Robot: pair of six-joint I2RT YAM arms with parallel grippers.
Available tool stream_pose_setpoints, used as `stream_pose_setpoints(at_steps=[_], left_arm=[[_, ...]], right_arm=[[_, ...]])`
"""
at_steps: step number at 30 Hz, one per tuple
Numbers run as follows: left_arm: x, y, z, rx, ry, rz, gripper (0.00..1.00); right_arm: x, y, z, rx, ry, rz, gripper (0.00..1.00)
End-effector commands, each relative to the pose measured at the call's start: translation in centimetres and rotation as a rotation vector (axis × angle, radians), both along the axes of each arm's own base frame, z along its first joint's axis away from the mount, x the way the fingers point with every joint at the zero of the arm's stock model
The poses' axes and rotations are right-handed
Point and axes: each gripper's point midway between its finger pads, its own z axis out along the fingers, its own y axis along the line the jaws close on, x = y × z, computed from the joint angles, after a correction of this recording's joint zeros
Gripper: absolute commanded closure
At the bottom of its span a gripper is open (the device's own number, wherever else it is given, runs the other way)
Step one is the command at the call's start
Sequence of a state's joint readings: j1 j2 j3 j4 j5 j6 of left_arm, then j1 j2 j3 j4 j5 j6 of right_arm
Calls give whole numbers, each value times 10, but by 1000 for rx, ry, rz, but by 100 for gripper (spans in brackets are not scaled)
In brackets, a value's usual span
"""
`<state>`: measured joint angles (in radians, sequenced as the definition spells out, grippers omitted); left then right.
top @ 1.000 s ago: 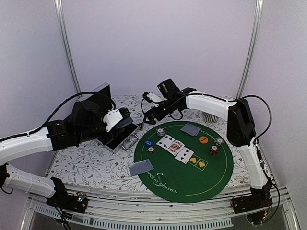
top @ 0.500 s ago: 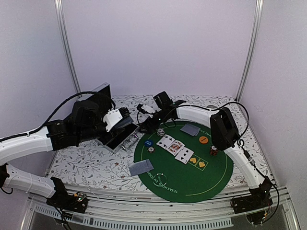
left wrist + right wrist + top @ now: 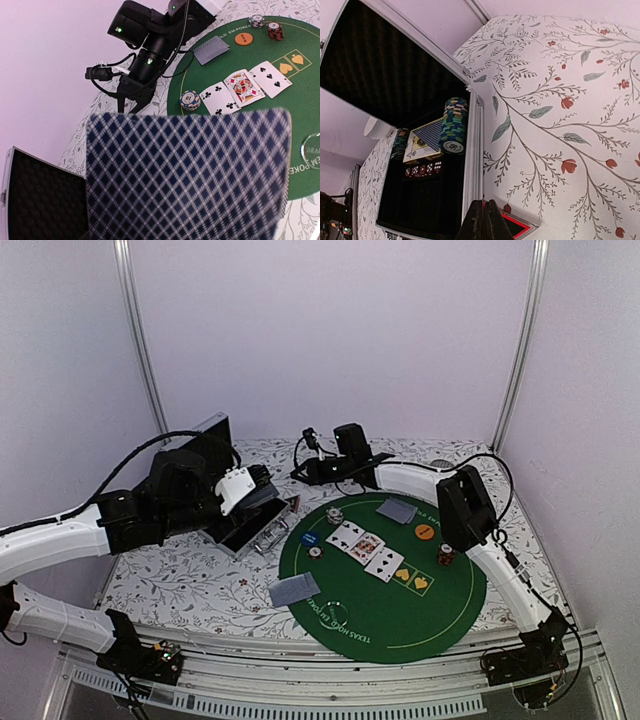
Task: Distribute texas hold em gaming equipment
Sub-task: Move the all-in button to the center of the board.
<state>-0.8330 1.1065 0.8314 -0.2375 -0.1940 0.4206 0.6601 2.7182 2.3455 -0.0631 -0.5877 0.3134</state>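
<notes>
My right gripper [image 3: 482, 212] hangs at the back of the table over white flowered cloth [image 3: 560, 100], its fingers pressed together. A small black triangle with a red edge [image 3: 517, 226] lies on the cloth right at the fingertips; I cannot tell whether it is pinched. Just to its left runs the aluminium rim of an open black-lined case [image 3: 472, 150], so room is tight on that side, while open cloth spreads to the right. Inside the case sit a roll of blue-green striped chips [image 3: 454, 124], loose cards [image 3: 425, 142] and a row of red dice [image 3: 422, 170]. My left gripper [image 3: 242, 484] hovers above the case, clamped on a deck of blue diamond-backed playing cards [image 3: 187, 175] that fills its wrist view. Nearer me, a round green felt mat [image 3: 400, 610] carries face-up cards [image 3: 368, 547], chip stacks [image 3: 335, 516] and coloured discs [image 3: 424, 531], its left edge near the case.
</notes>
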Motion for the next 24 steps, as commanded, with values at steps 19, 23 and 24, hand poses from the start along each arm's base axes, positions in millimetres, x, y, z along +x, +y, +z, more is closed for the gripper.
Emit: stream_pose_setpoints(at_steps=[19,23,24], left_arm=[[2,-2,22,-61,-34,-11,58],[3,-1,21,-57,-34,-6,58],[3,-1,21,-57,-36,-5,58]], right_arm=[[10,-5,-65,-147,162,-242,86],[3,-11,-77,-218,183,-222,83],[1,-14,-79,-243,181,-217,83]])
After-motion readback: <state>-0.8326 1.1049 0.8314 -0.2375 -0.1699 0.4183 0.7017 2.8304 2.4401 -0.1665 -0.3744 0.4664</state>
